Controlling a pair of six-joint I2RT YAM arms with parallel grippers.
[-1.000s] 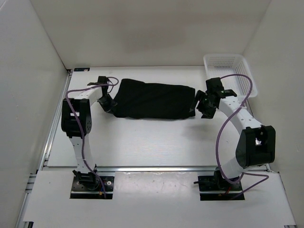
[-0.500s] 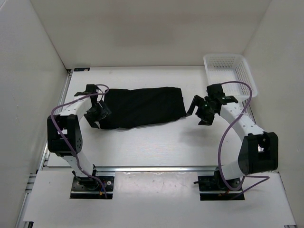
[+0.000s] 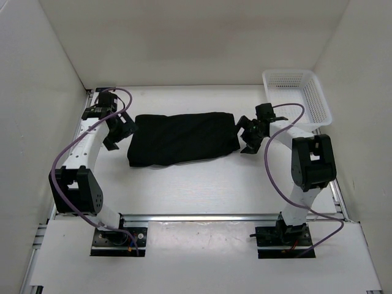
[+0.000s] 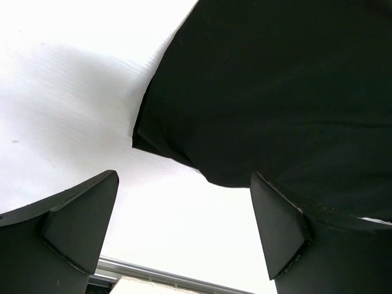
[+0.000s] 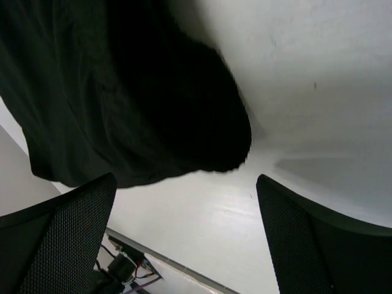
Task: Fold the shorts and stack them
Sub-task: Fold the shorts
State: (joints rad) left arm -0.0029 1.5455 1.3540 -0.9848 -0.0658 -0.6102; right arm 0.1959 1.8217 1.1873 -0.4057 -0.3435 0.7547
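Black folded shorts (image 3: pixel 182 138) lie flat in the middle of the white table. My left gripper (image 3: pixel 118 131) hovers just off their left end, open, with nothing between its fingers (image 4: pixel 79 223). In the left wrist view the shorts (image 4: pixel 275 92) fill the upper right, clear of the jaws. My right gripper (image 3: pixel 246 135) stands open at the shorts' right end, also empty. The right wrist view shows the shorts (image 5: pixel 122 92) above the wide-set fingers (image 5: pixel 306 239), apart from them. No white mark shows on the cloth.
A white mesh basket (image 3: pixel 297 95) sits at the back right corner. White walls close in the table on three sides. A metal rail (image 3: pixel 202 216) runs along the table's near edge, and purple cables loop over both arms.
The left gripper let go of the shorts and opened wide. The shorts slid left and settled flat. The left arm swung back and left; the right gripper drew up at the shorts' right end.
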